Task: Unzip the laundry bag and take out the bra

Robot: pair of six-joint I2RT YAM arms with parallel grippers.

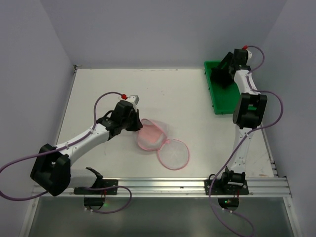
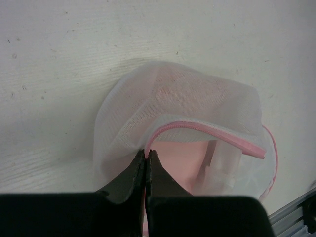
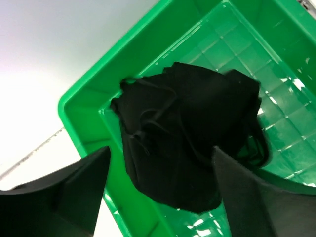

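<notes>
The laundry bag (image 1: 153, 136) lies unzipped near the middle of the white table (image 1: 108, 89). Its two round mesh halves are spread side by side and meet at one edge — one half domed and nearer the left arm, the other flat and closer to the near edge. The left gripper (image 2: 146, 156) is closed, its two black fingers pinched together on the mesh at the edge of the domed half. They grip just by the pink zip rim (image 2: 207, 131), which curves away from the fingertips. Under that rim a pale pink inside shows through the opening, and the mesh stands up in a soft dome beyond the fingers. At the far right of the table sits the green tray (image 1: 219, 101), well apart from the bag. The right gripper (image 3: 160, 148) hangs over it with its jaws wide apart, holding nothing. The bra (image 3: 187, 133) — black and crumpled into a heap — lies on the tray's floor near a corner, below and between the spread fingers. Whether either fingertip touches the fabric cannot be told from the wrist view. A thin strap loops out at the heap's right side against the gridded green bottom.
</notes>
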